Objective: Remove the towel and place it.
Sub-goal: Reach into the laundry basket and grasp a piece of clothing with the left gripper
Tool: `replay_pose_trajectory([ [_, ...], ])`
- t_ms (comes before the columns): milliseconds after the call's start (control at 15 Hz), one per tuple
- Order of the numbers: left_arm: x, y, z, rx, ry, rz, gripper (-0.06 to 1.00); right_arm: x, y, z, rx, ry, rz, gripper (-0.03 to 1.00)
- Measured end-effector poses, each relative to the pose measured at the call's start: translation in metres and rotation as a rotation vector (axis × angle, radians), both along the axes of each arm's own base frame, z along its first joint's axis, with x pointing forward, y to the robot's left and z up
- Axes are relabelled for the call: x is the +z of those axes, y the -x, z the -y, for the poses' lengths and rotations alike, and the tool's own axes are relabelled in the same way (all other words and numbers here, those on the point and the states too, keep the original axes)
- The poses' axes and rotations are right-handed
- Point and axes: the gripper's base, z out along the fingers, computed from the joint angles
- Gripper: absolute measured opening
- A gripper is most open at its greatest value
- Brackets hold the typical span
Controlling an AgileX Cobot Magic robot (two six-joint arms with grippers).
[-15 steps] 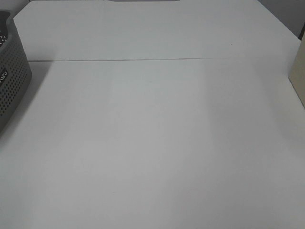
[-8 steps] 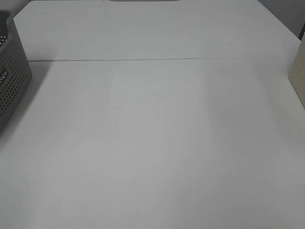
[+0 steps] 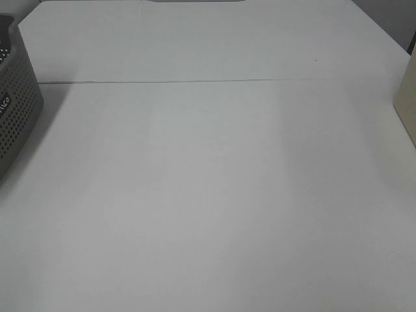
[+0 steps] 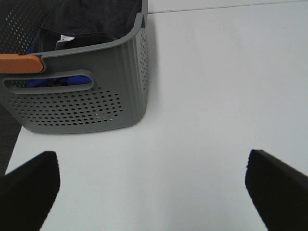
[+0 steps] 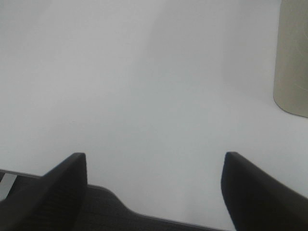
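The towel (image 4: 91,17) lies bundled inside the grey perforated basket (image 4: 96,96), dark and rumpled. Its small white tag (image 4: 66,38) shows close under the basket's rim. Something blue (image 4: 72,81) shows through the handle slot lower down, though I can't make out what it is. An orange piece (image 4: 19,63) sits against the rim. The basket stands at the left edge of the white bench (image 3: 214,182), with only its corner caught from overhead. The left jaws hang over the bench near the basket, spread wide and holding nothing. The right jaws, well apart on the other side, are likewise spread wide and empty, near a beige upright object (image 5: 293,57).
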Motion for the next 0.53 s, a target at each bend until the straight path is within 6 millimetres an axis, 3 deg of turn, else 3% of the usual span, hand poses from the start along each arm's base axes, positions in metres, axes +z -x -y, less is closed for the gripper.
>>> replay_pose_trajectory([
  [133, 0.029, -0.012, 0.000, -0.090, -0.167, -0.095, 0.99, 0.000, 0.000, 0.000, 0.000, 0.000, 0.000, 0.76],
  [333, 0.070, -0.051, 0.000, -0.229, -0.352, -0.273, 0.99, 0.000, 0.000, 0.000, 0.000, 0.000, 0.000, 0.76],
  [400, 0.087, -0.075, -0.001, -0.281, -0.428, -0.315, 0.99, 0.000, 0.000, 0.000, 0.000, 0.000, 0.000, 0.76],
  [467, 0.112, -0.121, -0.004, -0.339, -0.552, -0.382, 0.99, 0.000, 0.000, 0.000, 0.000, 0.000, 0.000, 0.76],
  [533, 0.118, -0.134, -0.006, -0.342, -0.578, -0.399, 0.99, 0.000, 0.000, 0.000, 0.000, 0.000, 0.000, 0.76],
])
